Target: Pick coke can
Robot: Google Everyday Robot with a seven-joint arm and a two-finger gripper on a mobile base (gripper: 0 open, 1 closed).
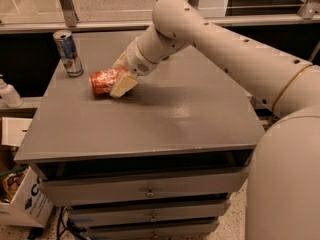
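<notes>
The coke can [101, 81] is red-orange with white lettering and lies on its side at the left of the grey cabinet top [180, 114]. My gripper [121, 78] reaches down from the cream arm [225, 49] on the right and sits over the can's right end, low on the surface. That end of the can is hidden behind the gripper.
A slim silver-and-blue can [68, 52] stands upright at the back left corner, just behind the coke can. A white bottle [8, 94] stands on a lower shelf left of the cabinet. A cardboard box [22, 204] sits on the floor at lower left. Drawers [150, 191] face me below the top.
</notes>
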